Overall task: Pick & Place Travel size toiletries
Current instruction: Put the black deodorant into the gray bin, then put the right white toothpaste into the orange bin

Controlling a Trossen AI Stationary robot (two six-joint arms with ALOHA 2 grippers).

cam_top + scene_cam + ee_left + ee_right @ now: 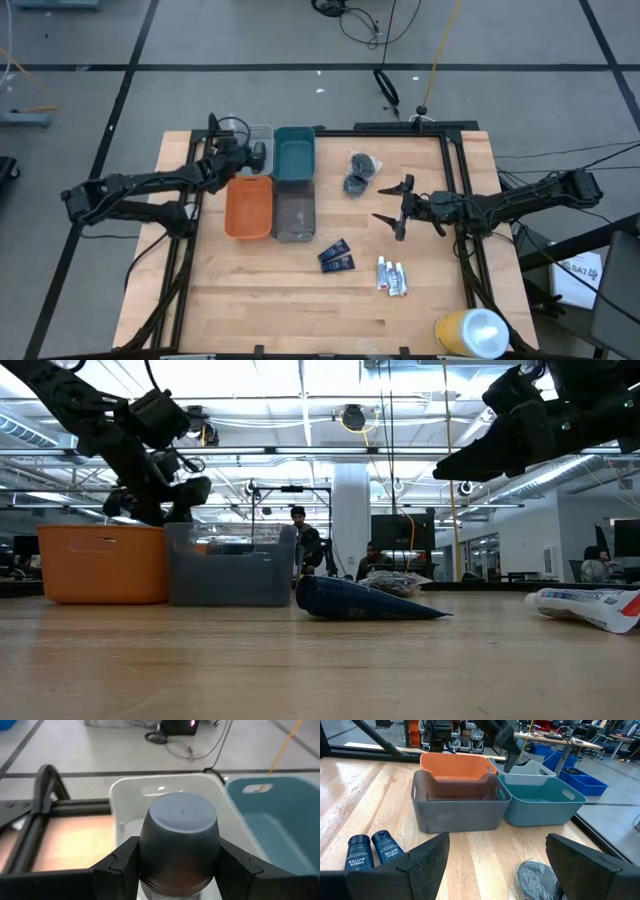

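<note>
Two dark blue packets (336, 257) on pale wooden table (260, 300)

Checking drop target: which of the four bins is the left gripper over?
The clear bin, far-left of the block, behind the orange bin; the left gripper holds a dark grey bottle above it.

Left claw (256, 153) clamps shut on its load; right claw (392, 212) hangs spread wide.

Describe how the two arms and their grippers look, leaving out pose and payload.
Both arms are dark, almost black, built of slim jointed links with thin black cables running alongside. The left gripper and right gripper each end in two jaws. Seen from the wrist cameras, the fingers are matte black, blocky and angular. No markings are visible.
</note>
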